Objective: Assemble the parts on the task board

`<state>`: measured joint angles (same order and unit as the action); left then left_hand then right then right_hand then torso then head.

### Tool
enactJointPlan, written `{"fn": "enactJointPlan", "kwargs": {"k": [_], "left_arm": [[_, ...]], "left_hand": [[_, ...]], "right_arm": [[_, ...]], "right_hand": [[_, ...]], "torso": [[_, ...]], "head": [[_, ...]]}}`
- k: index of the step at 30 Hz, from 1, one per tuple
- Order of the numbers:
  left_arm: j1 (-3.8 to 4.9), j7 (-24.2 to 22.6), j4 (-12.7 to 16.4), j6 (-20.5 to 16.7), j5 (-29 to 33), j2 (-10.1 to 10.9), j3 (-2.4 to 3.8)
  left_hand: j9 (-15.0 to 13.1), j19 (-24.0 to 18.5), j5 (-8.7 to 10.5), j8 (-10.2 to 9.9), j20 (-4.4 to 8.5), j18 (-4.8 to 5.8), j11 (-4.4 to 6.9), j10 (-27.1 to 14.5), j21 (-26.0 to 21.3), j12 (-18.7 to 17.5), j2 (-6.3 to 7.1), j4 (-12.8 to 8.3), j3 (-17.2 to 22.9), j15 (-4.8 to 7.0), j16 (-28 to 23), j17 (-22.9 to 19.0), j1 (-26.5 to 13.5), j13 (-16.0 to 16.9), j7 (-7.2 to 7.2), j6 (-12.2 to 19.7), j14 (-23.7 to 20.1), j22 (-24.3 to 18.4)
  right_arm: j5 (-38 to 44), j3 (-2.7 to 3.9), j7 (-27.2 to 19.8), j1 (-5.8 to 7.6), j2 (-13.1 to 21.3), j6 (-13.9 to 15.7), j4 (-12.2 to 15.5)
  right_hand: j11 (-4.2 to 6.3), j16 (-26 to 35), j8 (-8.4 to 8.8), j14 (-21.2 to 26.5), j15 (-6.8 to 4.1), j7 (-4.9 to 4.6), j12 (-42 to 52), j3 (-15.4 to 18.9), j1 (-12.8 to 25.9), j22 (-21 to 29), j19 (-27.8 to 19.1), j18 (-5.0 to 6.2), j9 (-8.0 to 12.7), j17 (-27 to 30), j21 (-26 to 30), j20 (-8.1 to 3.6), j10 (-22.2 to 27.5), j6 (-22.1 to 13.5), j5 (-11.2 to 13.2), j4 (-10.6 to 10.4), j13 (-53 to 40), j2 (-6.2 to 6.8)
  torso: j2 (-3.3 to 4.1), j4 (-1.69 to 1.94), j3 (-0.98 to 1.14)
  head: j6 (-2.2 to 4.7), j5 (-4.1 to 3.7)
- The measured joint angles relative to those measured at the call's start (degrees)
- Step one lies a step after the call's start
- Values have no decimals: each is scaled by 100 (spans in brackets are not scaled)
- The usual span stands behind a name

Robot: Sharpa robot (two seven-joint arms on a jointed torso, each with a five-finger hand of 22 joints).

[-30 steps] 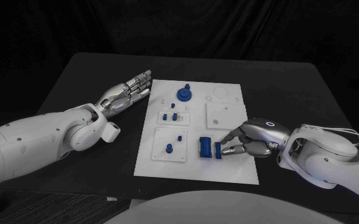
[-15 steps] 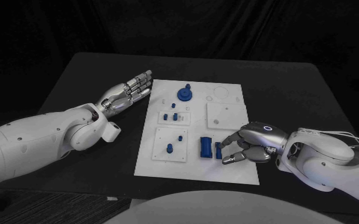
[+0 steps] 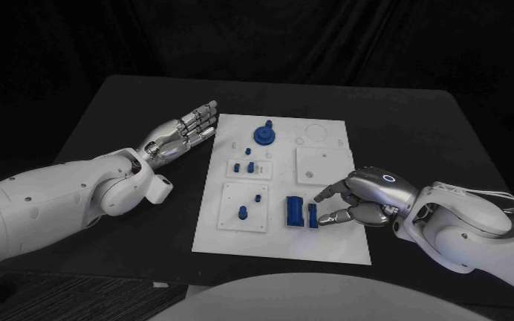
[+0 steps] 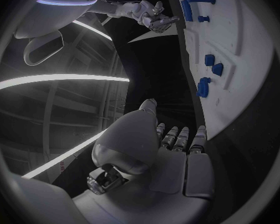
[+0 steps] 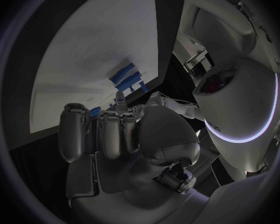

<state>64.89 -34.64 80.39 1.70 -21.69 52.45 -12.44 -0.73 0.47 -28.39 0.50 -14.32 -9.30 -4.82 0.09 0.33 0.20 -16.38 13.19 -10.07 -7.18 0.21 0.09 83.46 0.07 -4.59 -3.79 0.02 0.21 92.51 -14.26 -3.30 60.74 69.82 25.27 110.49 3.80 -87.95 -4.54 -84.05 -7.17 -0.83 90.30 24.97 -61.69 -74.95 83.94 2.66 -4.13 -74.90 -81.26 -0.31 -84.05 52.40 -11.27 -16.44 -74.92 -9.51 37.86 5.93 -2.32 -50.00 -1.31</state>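
Right hand (image 3: 359,200) at the task board's (image 3: 321,243) near right edge, fingers curled in, fingertips (image 3: 322,219) seemingly touching the small blue block (image 3: 313,214); whether gripped, cannot tell. Probably set to nudge it beside the larger blue block (image 3: 293,211). Left hand (image 3: 180,134) flat and spread above the worktop (image 3: 428,128) by the board's left edge, holding nothing, parked clear of the work.

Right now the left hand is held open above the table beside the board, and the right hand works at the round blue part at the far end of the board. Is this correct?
Not quite. In the head view the right hand works at the two upright blue blocks at the task board's near end, not the round blue part. The left hand is indeed held open above the table beside the board.
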Motion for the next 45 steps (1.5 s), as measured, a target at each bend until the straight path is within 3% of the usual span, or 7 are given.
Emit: {"fn": "enactJointPlan", "kwargs": {"k": [10, 31, 45], "left_arm": [[-1, 8, -3, 3, 0, -5, 0], [-4, 24, -11, 19, 0, -17, 0], [-5, 31, -11, 25, 0, -13, 0]], "left_hand": [[0, 0, 0, 0, 0, 0, 0, 0, 0, 0, 0, 0, 0, 0, 0, -2, 0, 1, 0, 0, 0, 0], [1, -21, -25, 0, -21, 0, 0, 0, 0, 0, 0, -15, 15, 0, 0, -3, 0, 0, 20, -20, 0, 0], [1, -21, -25, 0, -21, 0, 0, 0, 0, 0, 0, -15, 15, 0, 0, -1, 0, -2, 20, -20, 0, 0]], "right_arm": [[16, 0, 112, -1, -19, 107, -22], [24, 0, 545, -41, -189, -246, -89], [25, 4, 600, -67, -228, -299, -89]], "right_hand": [[0, 1, 0, 0, 0, 0, 0, 0, 0, 0, 0, 0, 6, 0, 0, 0, 0, 0, 0, 0, 0, 0], [-1, 5, 22, 0, 0, 0, 0, 0, 72, 2, 0, 1, 19, 0, 0, 0, 0, 0, 89, 0, 1, -71], [-1, 5, 22, 0, 0, 0, 0, 0, 70, 3, 0, 1, 19, 0, 1, 0, 1, -1, 112, 1, 1, -69]], "torso": [[-2, 1, -2], [-1, 2, -2], [-1, 1, -2]], "head": [[0, -2], [0, -1], [0, 8]]}}
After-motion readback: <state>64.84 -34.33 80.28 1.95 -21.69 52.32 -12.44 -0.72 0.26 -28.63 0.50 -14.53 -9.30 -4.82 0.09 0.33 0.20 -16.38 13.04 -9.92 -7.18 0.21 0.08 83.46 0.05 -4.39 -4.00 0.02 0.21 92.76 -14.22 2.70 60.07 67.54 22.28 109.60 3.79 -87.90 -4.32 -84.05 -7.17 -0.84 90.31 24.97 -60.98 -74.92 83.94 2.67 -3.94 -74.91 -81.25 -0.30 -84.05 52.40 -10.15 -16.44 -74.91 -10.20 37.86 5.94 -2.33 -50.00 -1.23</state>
